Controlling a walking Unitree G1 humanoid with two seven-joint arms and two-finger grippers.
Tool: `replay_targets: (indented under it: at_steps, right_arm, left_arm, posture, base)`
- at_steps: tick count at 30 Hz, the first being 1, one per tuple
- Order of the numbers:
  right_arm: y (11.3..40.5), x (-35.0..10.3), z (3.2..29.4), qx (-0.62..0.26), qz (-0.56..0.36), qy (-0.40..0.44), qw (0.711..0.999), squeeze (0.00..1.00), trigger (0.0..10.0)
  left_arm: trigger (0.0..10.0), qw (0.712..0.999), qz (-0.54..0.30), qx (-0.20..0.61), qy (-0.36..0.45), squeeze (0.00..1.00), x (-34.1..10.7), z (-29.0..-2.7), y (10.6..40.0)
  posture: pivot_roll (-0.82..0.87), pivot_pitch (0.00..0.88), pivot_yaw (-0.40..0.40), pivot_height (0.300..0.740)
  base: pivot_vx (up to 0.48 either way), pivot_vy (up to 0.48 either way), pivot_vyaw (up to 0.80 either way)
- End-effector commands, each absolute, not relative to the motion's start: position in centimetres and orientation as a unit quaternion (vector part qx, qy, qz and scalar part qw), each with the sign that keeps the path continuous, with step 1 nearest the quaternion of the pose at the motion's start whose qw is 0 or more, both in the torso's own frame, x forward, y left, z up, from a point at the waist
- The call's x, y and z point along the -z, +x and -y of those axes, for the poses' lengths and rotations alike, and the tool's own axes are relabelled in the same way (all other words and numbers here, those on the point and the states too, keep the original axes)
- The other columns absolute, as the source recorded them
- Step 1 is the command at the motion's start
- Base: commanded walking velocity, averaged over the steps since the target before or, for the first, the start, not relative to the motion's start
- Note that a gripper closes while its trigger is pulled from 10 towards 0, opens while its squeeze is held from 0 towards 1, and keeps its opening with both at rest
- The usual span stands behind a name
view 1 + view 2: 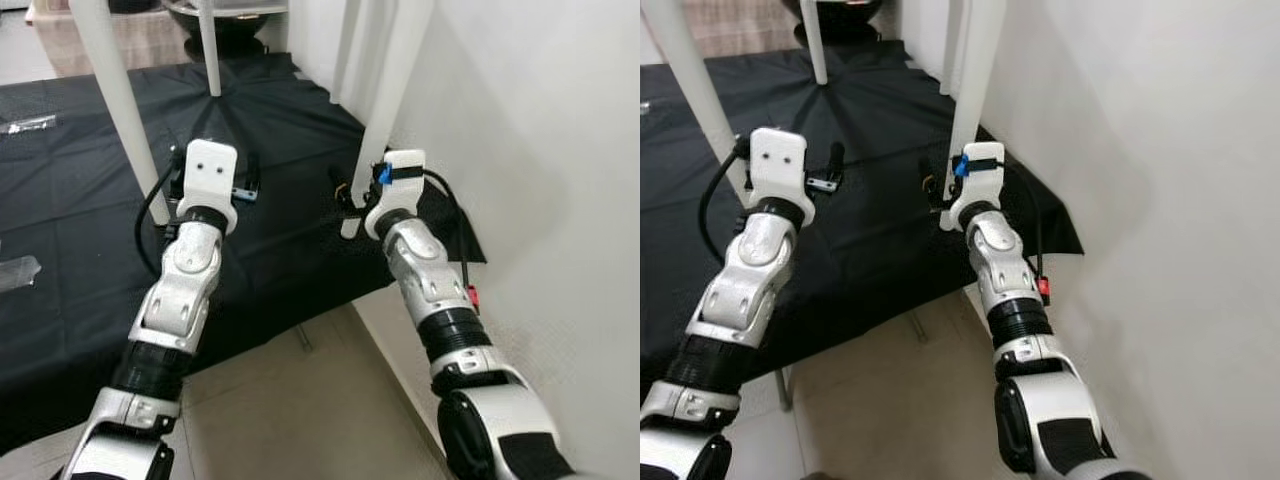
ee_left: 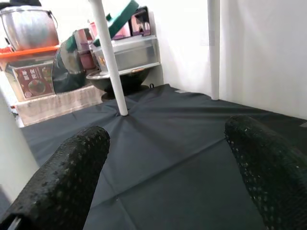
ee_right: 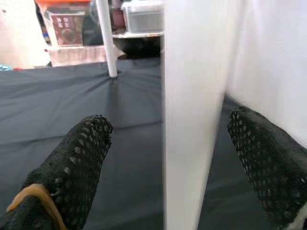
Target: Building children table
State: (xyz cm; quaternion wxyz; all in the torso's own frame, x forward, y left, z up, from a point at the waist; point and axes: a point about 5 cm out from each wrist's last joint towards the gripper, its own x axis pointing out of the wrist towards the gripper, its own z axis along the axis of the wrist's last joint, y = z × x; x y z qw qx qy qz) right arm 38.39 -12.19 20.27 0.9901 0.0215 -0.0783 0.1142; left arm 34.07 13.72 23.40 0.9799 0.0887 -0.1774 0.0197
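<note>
both arms reach forward, left hand (image 2: 163,163) and right hand (image 3: 184,158) spread.

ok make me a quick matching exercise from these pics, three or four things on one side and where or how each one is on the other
Things:
1. left hand
2. right hand
3. black cloth
4. near table leg

States or places:
A. spread over the table top under the legs
B. open over bare cloth, nothing between its fingers
C. white, upright, standing close to the wall
D. open, fingers either side of a leg

Pairs: 1-B, 2-D, 3-A, 4-C
</note>
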Motion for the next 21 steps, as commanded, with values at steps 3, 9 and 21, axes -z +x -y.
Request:
replay_targets:
  at_steps: [3, 9, 21]
  right_arm:
    - [36.6, -19.7, 13.8, -0.114, 0.081, 0.012, 0.99, 0.0, 10.0]
    - [32.5, -17.6, 16.0, -0.112, 0.075, 0.008, 0.991, 0.0, 10.0]
    - [28.7, -15.0, 15.3, -0.101, 0.034, -0.007, 0.994, 0.0, 10.0]
  left_arm:
    - [10.0, 0.982, 0.16, -0.009, 0.099, 0.0, -22.4, -13.6, 32.4]
    - [10.0, 0.987, 0.125, 0.036, 0.1, 0.0, -18.4, -13.7, 28.0]
    - [10.0, 0.995, 0.026, 0.063, 0.07, 0.0, -13.9, -12.5, 22.8]
  posture:
    - [0.04, 0.045, -0.065, 0.74]
    - [0.03, 0.046, -0.05, 0.74]
    - [0.04, 0.038, -0.045, 0.74]
  base:
    - [0.0, 0.0, 0.0]
    - [0.0, 0.0, 0.0]
    - [0.0, 0.0, 0.18]
